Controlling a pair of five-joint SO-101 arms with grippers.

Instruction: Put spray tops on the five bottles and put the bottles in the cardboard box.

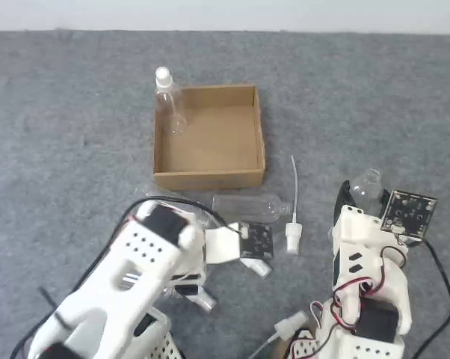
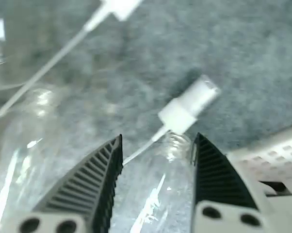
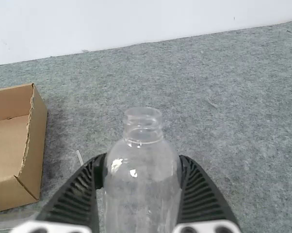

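The cardboard box stands at the table's middle, with one topped bottle leaning in its far left corner. My right gripper is shut on an upright clear bottle with an open neck, in front of the box and to its right. My left gripper is part open over a second uncapped bottle, low over the table. A loose spray top lies just beyond that bottle's neck. Another spray top with its tube lies by a bottle lying in front of the box.
More clear bottles lie beside my left gripper, partly under the left arm. A spray top lies near the perforated arm base. Grey carpet runs open to the far left and right of the box.
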